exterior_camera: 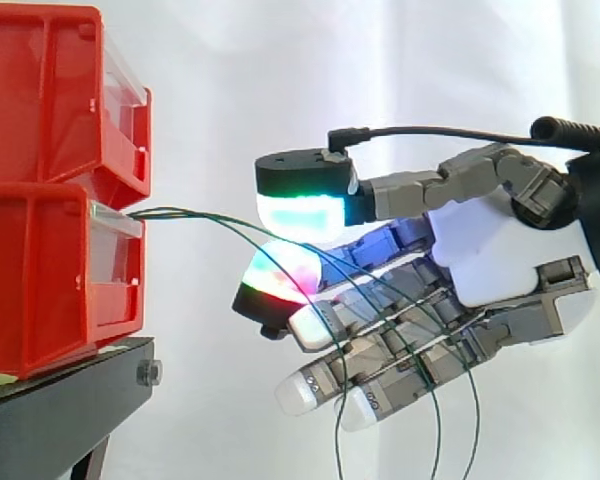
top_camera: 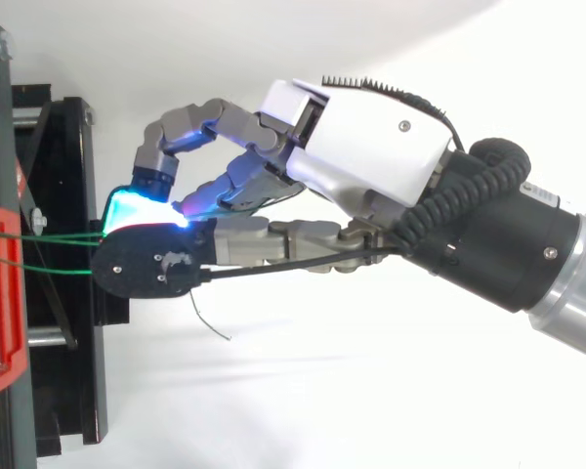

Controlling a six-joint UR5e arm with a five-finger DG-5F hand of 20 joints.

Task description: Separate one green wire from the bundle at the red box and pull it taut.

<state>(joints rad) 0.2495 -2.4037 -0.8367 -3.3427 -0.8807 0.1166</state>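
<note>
Two red bins (exterior_camera: pixel 40 190) are stacked on a black stand (exterior_camera: pixel 60 400) at the left. A bundle of thin green wires (exterior_camera: pixel 195 215) leaves the front of the lower bin and runs right to my hand (exterior_camera: pixel 500 250). The thumb, its pad (exterior_camera: pixel 305 212) glowing green, presses down toward a finger pad (exterior_camera: pixel 275 280) glowing red and green, and one wire runs in between them. Other wires droop across the straighter lower fingers (exterior_camera: pixel 310 392) and hang below. From above, the wires (top_camera: pixel 59 237) reach the pinching pads (top_camera: pixel 132 210) of the hand (top_camera: pixel 371 147).
A white curtain hangs behind the work. The black stand (top_camera: pixel 68 313) and the red bin's edge (top_camera: pixel 5 362) line the left side from above. A loose dark wire end (top_camera: pixel 210 322) curls under the hand. There is free room to the right of the bins.
</note>
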